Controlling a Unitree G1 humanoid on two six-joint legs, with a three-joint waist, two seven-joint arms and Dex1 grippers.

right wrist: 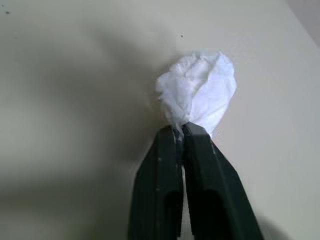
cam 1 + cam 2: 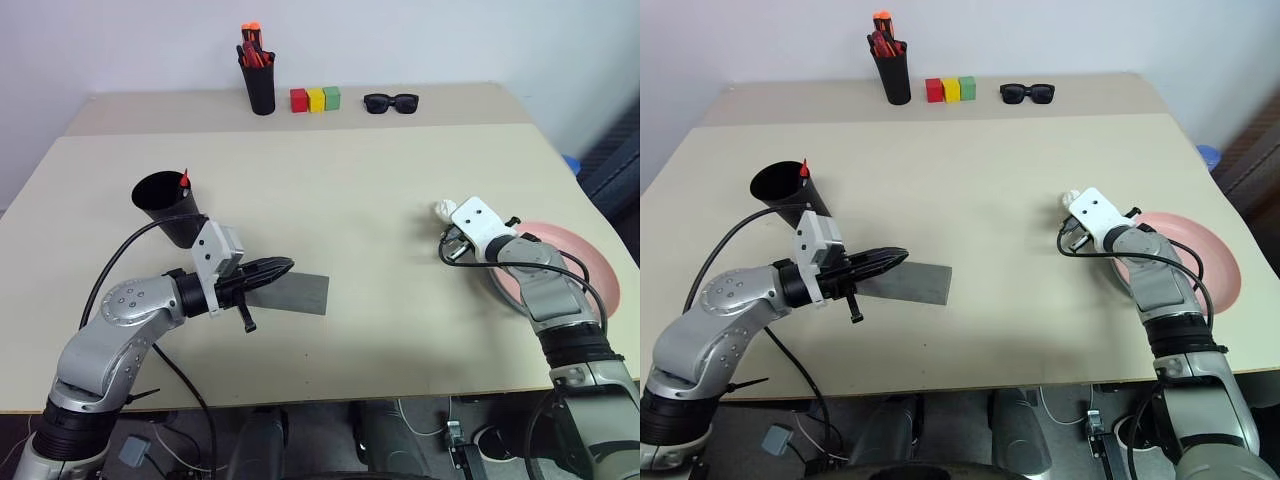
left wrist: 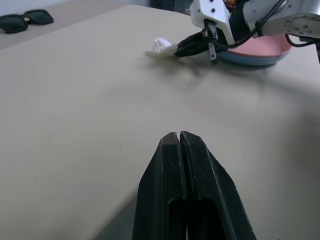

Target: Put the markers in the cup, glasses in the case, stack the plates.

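Right gripper (image 1: 181, 131) has its fingers pinched tight on a crumpled white tissue (image 1: 197, 90), out on the right half of the desk (image 2: 350, 190), just inward of the plates. The pink plate (image 2: 585, 262) sits on top of the light blue plate (image 3: 250, 57), stacked near the desk's right edge, partly behind that forearm. Over on the left, the left gripper (image 3: 179, 137) is closed flat, fingers pressed together with nothing between them, hovering over the grey case (image 2: 295, 293), which lies shut toward the front edge. Just behind that arm stands the black cup (image 2: 168, 205), upright, with a red marker tip (image 2: 184, 180) poking over its rim. Along the far edge: a black pen holder (image 2: 260, 85) stuffed with orange-red pens, three coloured blocks (image 2: 315, 99) in a row, and black sunglasses (image 2: 390, 102) beside them
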